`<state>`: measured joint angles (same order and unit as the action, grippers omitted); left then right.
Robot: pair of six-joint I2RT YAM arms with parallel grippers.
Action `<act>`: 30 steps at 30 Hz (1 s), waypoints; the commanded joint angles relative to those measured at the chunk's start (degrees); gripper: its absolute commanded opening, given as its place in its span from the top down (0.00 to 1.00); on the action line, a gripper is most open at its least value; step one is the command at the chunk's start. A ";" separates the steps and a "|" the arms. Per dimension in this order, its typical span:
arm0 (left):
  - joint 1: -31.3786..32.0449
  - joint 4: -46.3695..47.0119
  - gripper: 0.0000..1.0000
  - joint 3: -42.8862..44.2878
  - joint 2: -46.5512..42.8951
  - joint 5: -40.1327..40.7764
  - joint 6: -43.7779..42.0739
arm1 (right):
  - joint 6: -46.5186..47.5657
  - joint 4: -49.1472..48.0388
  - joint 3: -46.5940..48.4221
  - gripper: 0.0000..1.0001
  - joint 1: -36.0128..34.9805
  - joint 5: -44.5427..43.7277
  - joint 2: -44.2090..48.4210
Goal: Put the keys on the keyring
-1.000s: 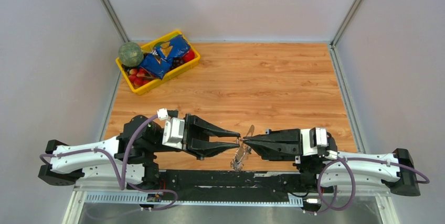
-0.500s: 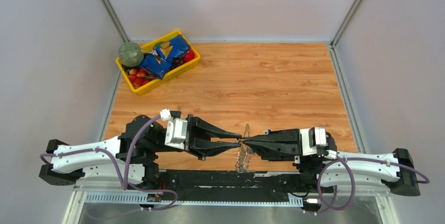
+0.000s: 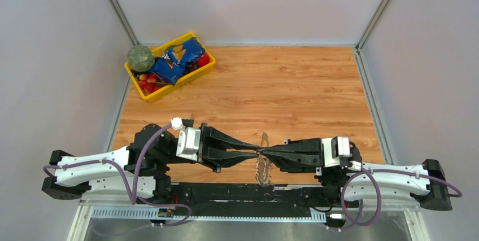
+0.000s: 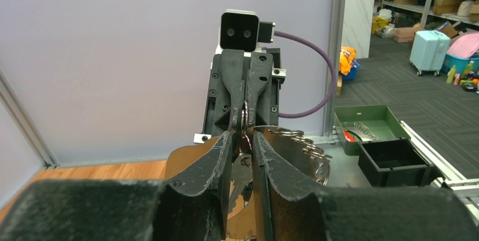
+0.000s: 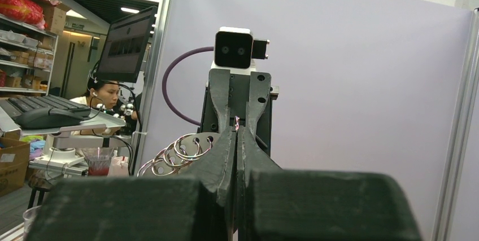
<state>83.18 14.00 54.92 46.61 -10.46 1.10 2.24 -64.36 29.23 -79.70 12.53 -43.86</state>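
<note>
1. The keyring [image 3: 263, 165] hangs under the meeting fingertips, over the middle of the table's [image 3: 294, 83] near edge, with its small metal rings fanned out to one side. Whether its lower end touches the wood cannot be told. Only a thin bit of metal holds it up, so a small tug could twist it or pull it free. It would then likely land at the near edge, or past it among the arm bases.

2. Your right gripper [image 3: 264, 152] has its fingers pressed tight together on the top of the loop. This looks like a bare tip pinch. A sideways push from the other arm may swivel the loop in the pads and spoil the alignment.

3. Your left gripper [image 3: 257, 152] faces it tip to tip. Its fingers [image 4: 223, 153] stand a little apart, with a sliver of metal in the gap. Whether the pads touch that metal cannot be told. If they meet off-centre, they could catch the loop rather than a key, or push the metal aside.

4. The two sets of tips are almost touching — any further advance risks finger hitting finger and jarring the pinch loose.

5. The yellow tray [image 3: 148, 95] at the far left corner is well apart and looks like no hazard.
</note>
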 commanded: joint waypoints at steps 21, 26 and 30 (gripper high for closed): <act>0.22 -1.83 1.00 2.74 -0.75 5.37 -0.47 | 0.77 15.04 4.82 0.79 -0.29 -3.37 5.04; 0.23 -6.21 1.00 3.72 -1.53 9.14 -0.62 | 1.23 34.61 10.72 0.49 -0.28 -8.17 9.01; 0.23 -10.62 1.00 4.86 -2.04 10.26 -0.13 | 1.01 49.41 16.35 0.46 -0.35 -11.95 10.86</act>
<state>83.18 5.69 55.57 46.15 -2.66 0.93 3.33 -32.97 39.44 -79.75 5.67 -34.79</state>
